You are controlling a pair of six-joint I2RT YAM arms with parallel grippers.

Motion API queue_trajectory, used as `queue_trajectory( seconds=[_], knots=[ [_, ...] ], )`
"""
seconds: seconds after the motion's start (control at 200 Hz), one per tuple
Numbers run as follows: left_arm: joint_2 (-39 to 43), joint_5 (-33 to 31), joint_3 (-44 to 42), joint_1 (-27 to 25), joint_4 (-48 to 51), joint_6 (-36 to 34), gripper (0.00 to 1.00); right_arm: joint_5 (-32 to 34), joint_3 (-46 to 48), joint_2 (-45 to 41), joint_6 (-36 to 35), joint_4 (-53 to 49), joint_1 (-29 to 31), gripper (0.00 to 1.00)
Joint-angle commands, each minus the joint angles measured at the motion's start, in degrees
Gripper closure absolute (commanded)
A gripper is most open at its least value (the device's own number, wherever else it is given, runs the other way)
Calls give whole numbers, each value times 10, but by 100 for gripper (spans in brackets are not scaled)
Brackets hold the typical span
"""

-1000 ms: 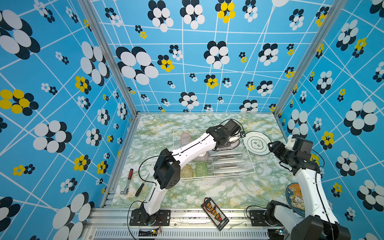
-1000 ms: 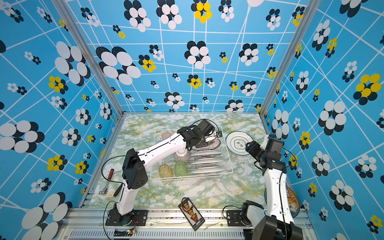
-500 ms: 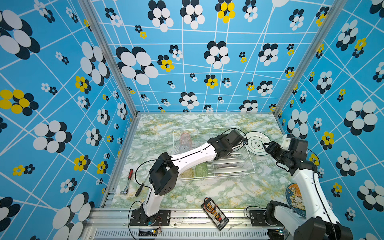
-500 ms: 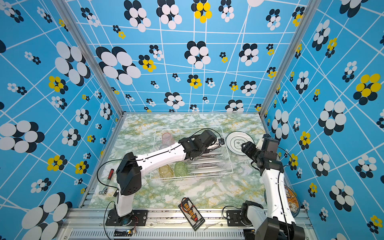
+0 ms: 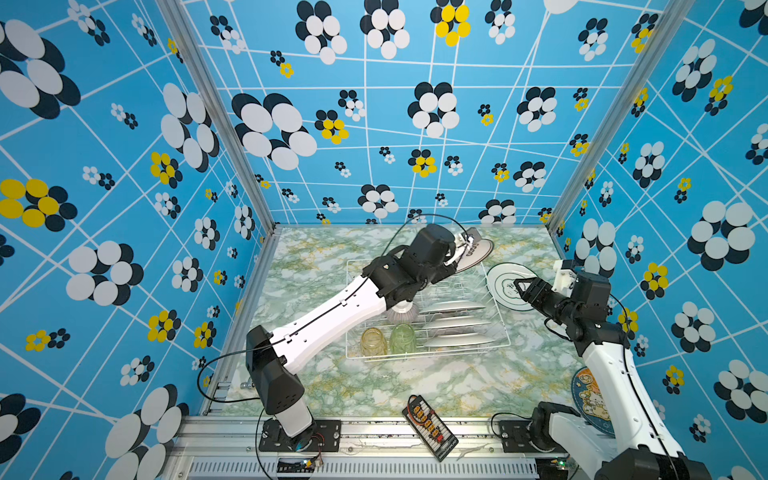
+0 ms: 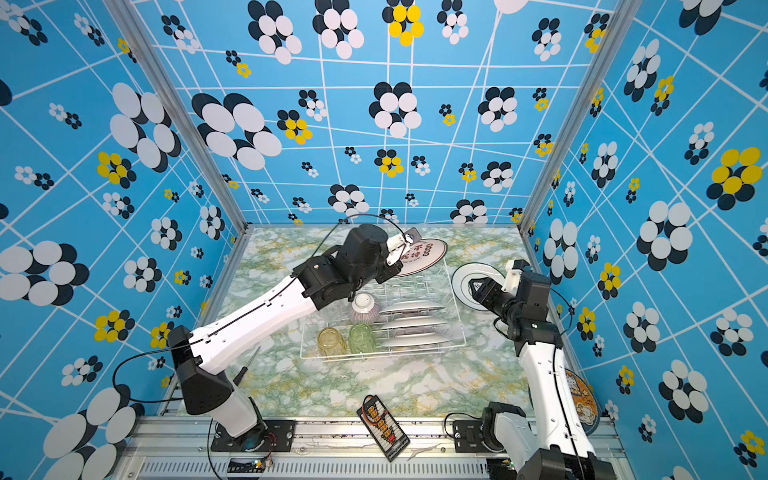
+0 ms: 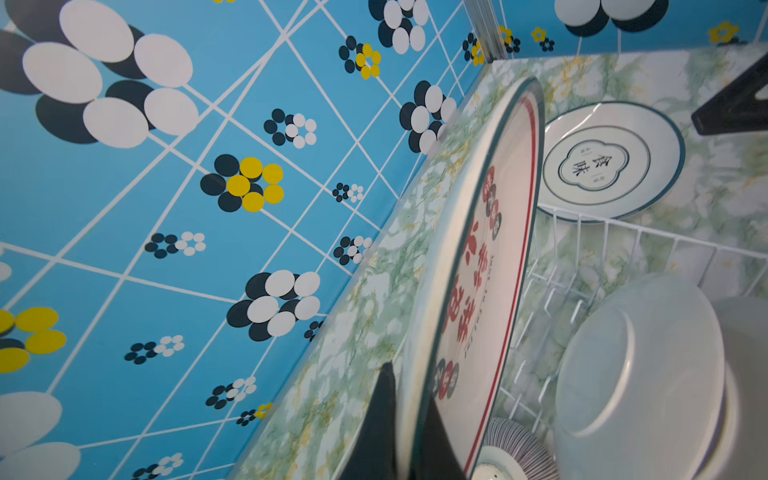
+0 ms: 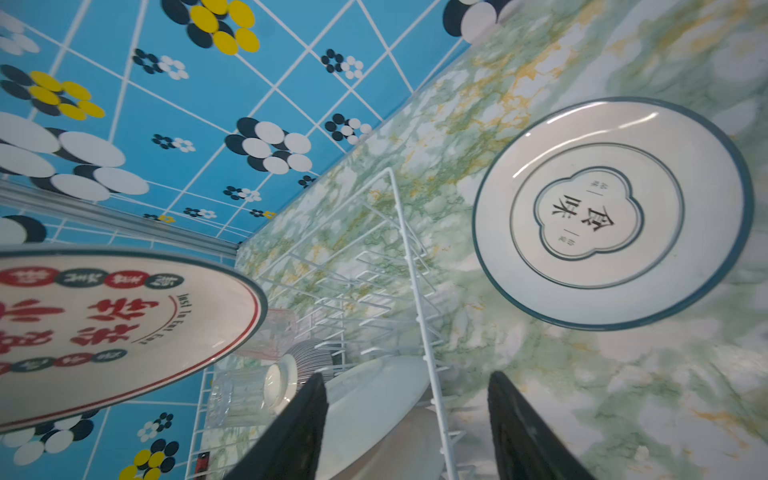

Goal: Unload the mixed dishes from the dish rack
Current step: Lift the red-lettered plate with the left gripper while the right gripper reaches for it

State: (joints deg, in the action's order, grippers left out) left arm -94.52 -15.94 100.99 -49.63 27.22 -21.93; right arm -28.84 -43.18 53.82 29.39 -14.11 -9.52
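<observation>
A: Entry one, left gripper?
B: Clamped hard on the rim of a white plate with red lettering. The plate has a teal edge, is tilted, and is held up over the far right corner of the dish rack. The right wrist view shows it clear of the wires.

A: Entry two, right gripper?
B: Its jaws are wide apart with nothing between them. It hangs well above the table, by a teal-rimmed plate with black characters. That plate lies flat on the marble tabletop, just beside the rack's right side.

A: What is in the rack?
B: There are three white plates on edge between the prongs in the right half, one behind another. One purple-striped bowl sits upside down just left of the farthest of them. One yellow ribbed tumbler and one green ribbed tumbler stand side by side at the near edge. One clear ribbed tumbler shows in the right wrist view only, next to the bowl.

A: Anything off the list?
B: A black board with orange connectors at the table's near edge, and a round blue cartoon mat at the near right
</observation>
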Motion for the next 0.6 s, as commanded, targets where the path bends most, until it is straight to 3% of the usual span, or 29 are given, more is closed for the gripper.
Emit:
queue_trajectory(
  seconds=[0.0,0.16,0.28,0.595],
  knots=[
    [33,173,10,61,22,165,100,-111,13,-26,28,82,15,40],
    [40,383,-38,138,-29,309,100,-178,28,-37,85,176,46,51],
    [41,485,-84,173,-103,390,100,-192,36,-27,120,224,65,54],
    [12,562,-124,188,-190,469,100,-182,43,9,156,285,89,55]
  ],
)
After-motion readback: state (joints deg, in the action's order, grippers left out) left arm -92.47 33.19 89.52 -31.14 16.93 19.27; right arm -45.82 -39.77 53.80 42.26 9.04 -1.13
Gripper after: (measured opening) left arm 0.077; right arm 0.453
